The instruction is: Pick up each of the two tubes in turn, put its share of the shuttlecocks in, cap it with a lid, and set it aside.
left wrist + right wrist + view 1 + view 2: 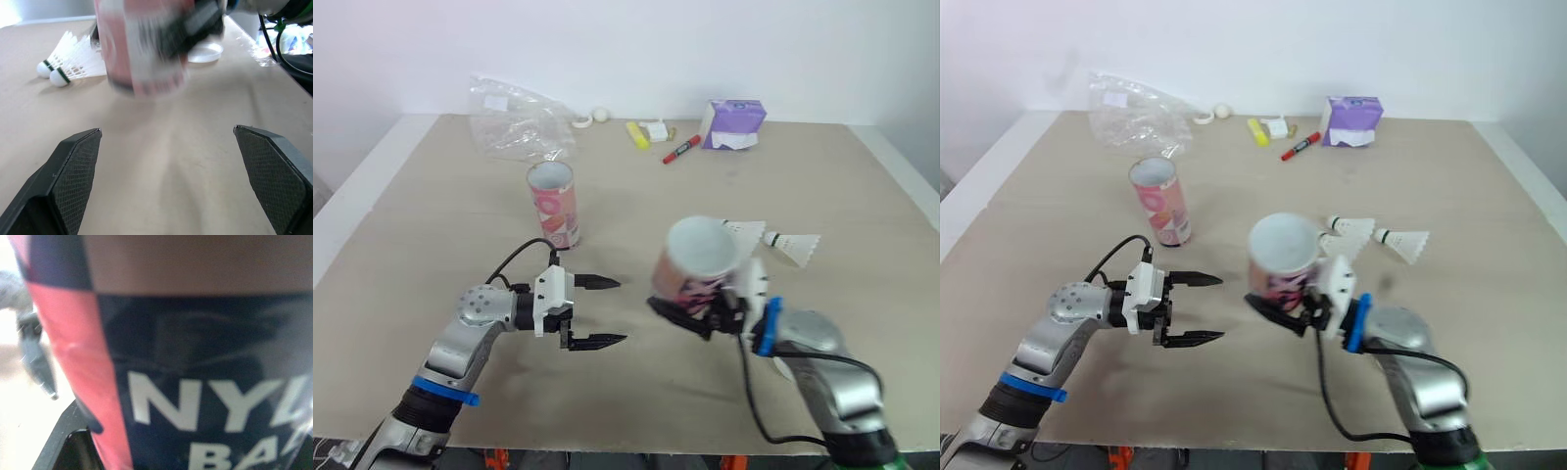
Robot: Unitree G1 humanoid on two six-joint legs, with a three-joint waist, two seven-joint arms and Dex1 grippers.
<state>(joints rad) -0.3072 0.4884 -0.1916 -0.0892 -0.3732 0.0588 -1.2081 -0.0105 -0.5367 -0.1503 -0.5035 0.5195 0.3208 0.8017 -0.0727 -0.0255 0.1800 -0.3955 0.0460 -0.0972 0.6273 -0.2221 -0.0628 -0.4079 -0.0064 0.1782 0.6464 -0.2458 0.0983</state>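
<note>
Pink-and-white cardboard tube (700, 257) sits pinched in the right gripper (1283, 311), lifted off the surface and tipped so its white-lidded end faces up toward the head camera. The black fingers wrap its lower part and hide the bottom end. In the right wrist view its wall is so close that only blurred navy and pink print with the letters "NYL" can be read.

The left gripper (619, 311) hovers just above the surface beside the right one, its two fingers spread wide with nothing between them. In its wrist view the held tube is smeared and hard to make out.

A second pink patterned tube (554, 204) stands upright and open beyond the left gripper. Three white feather shuttlecocks (1405, 243) lie on their sides just past the right gripper, one partly behind the held tube. A white round lid (205, 51) lies flat close by the right arm.

The beige table top (431, 225) is bordered by a pale edge. Well beyond both grippers, along its far side, lie a crumpled clear plastic bag (519, 122), a yellow highlighter (636, 135), a red marker (681, 149) and a purple tissue pack (734, 122), with a plain white wall (626, 49) behind them.
</note>
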